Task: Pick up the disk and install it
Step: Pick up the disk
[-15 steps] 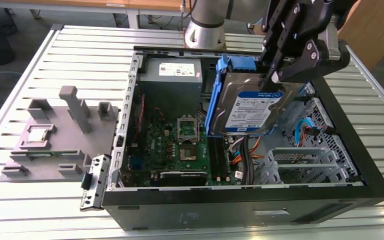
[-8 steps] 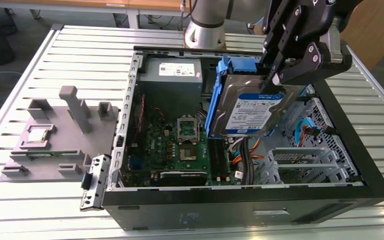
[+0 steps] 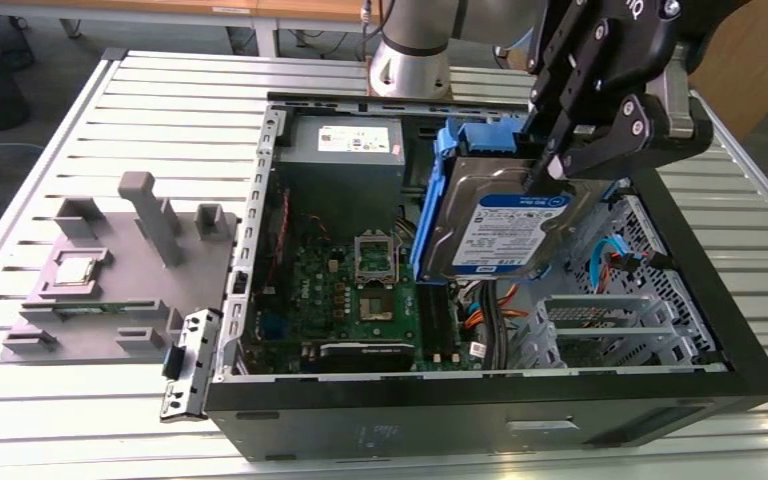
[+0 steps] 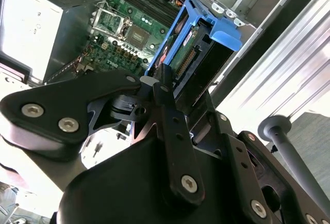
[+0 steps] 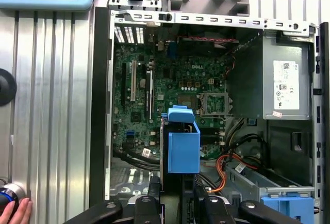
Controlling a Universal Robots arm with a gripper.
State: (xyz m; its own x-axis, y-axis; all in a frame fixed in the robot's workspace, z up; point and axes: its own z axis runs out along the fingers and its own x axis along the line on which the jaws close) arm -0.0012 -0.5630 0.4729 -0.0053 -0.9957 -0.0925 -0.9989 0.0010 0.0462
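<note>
Black gripper [image 3: 544, 182] pinched the upper end of the flat silver-grey metal disk [image 3: 507, 238] in its blue plastic carrier; disk hung tilted over the open black computer case [image 3: 491, 405], long axis steep, labelled face toward the exterior view; case sat on the slatted metal desk [image 3: 117, 100], holding a green motherboard [image 3: 344, 290] and a grey power-supply box [image 3: 341, 165].

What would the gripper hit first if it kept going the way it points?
Probably the green motherboard inside the open computer case: the gripper is shut on the disk, whose lower end leads toward it. Depth is unclear.
</note>
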